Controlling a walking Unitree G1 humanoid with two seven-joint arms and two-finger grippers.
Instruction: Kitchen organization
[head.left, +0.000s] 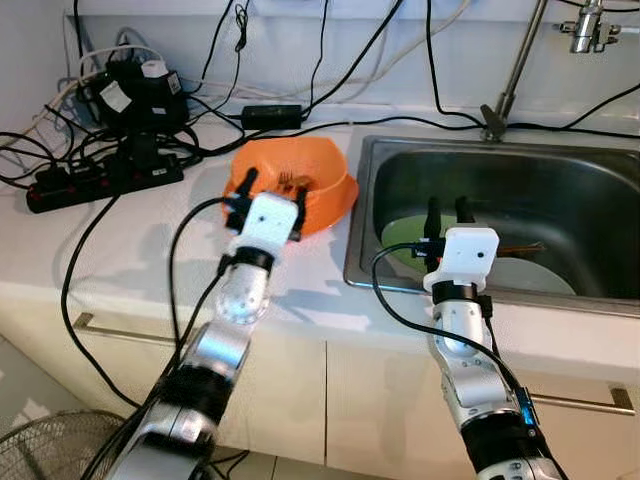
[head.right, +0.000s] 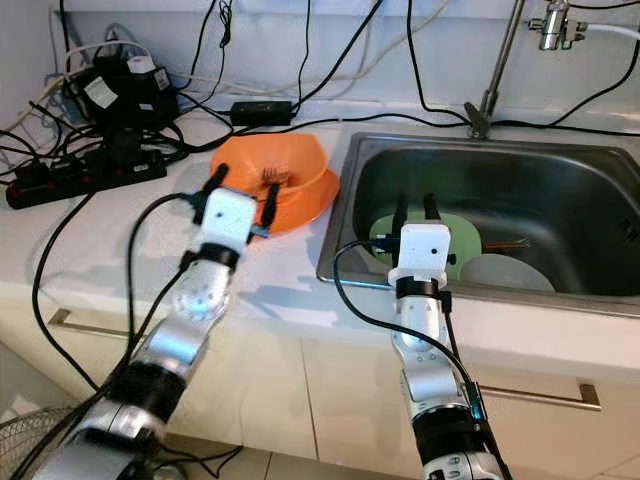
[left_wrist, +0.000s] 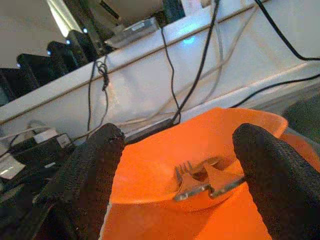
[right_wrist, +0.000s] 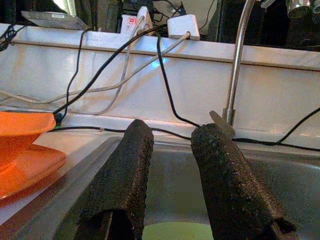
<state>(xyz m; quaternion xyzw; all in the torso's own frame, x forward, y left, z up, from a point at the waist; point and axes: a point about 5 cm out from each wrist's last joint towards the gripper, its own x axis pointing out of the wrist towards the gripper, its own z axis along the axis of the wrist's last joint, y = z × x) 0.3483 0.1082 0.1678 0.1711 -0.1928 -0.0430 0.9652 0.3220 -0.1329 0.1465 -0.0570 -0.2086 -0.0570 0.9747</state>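
Your left gripper (head.left: 272, 187) hangs over the near rim of the orange bowl (head.left: 318, 175), its two black fingers (left_wrist: 92, 170) spread wide with nothing between them. The bowl sits on the white counter (head.left: 130, 250), just beside the sink's left edge, and seems to rest on an orange plate or lid (right_wrist: 27, 170) of the same colour; you cannot tell which from these views. Inside the bowl lie a fork (left_wrist: 192, 182) and another piece of metal cutlery, touching each other near the bottom. Your right gripper (head.left: 447, 211) reaches over the front wall of the steel sink (head.left: 560, 180), its fingers (right_wrist: 125, 175) parted by a narrow gap and holding nothing. Down in the basin, beyond that gripper, a green plate (head.left: 405, 240) lies flat, with a pale plate (head.right: 505, 272) next to it on the right and overlapping it. Something thin and brownish, perhaps chopsticks (head.left: 520, 247), rests across the plates, though it is too small to be sure. The tap (head.left: 520, 60) rises from the back rim of the sink. At the far left of the counter you have a black power strip (head.left: 100, 180) and a heap of adapters (head.left: 140, 95), with black cables (head.left: 380, 115) trailing along the back wall. A wire fan guard (head.left: 45, 450) stands on the floor at the lower left.
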